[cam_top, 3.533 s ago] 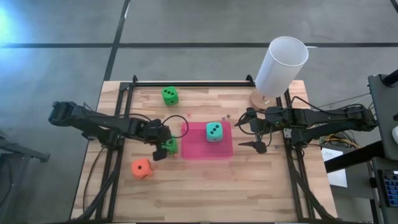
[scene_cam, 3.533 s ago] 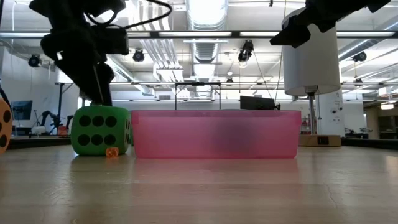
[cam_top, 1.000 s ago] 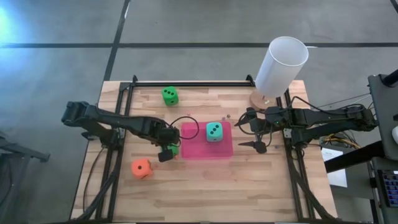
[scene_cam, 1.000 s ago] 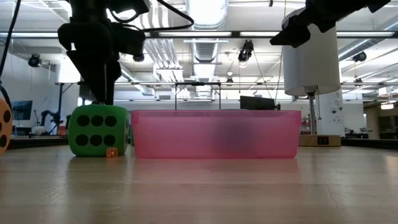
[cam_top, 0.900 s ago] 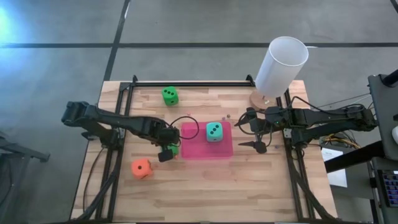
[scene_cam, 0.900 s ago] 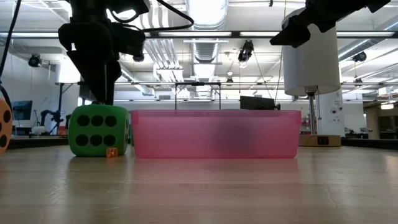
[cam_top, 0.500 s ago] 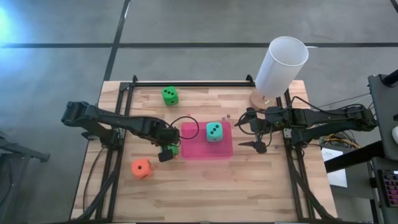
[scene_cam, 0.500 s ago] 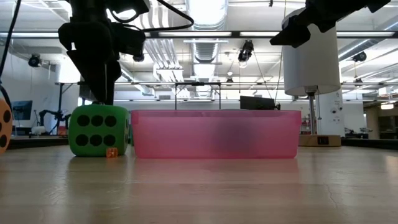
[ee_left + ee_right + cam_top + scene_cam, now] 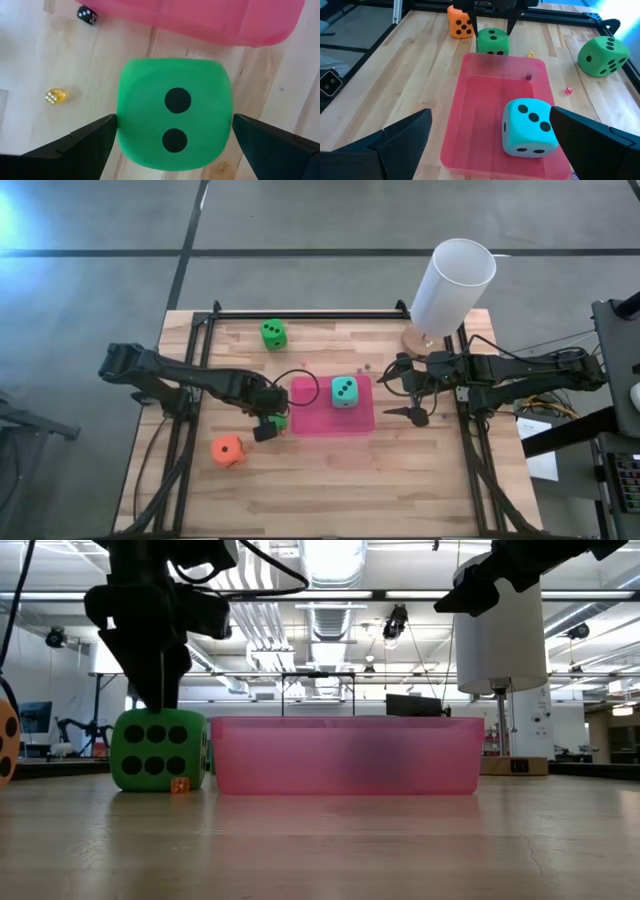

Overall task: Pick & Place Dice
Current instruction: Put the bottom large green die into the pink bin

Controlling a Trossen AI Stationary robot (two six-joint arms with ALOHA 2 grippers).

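a: where the left gripper (image 9: 268, 423) hangs, what sits under it?

b: a green die (image 9: 174, 120), two pips up, on the wooden table (image 9: 330, 480) just beside the pink tray (image 9: 355, 423). fingers (image 9: 75, 142) spread wide, one on each side of the cube, not pressing it as far as the wrist view shows.

a: other dice?

b: teal die (image 9: 345, 391) inside the tray, three pips up in the right wrist view. second green die (image 9: 273, 333) near the table's far edge, well apart. orange die (image 9: 227, 450) on bare wood, nearer the front than the left gripper.

a: right arm?

b: right gripper (image 9: 408, 392) waits just off the tray's right edge, jaws wide, holding nothing. white cylinder (image 9: 451, 286) stands behind it at the far right corner.

a: small bits?

b: tiny yellow die (image 9: 54, 96) and tiny black die (image 9: 86, 14) on the wood near the tray's edge; a tiny red one (image 9: 568, 90) on wood beyond the tray's far side.
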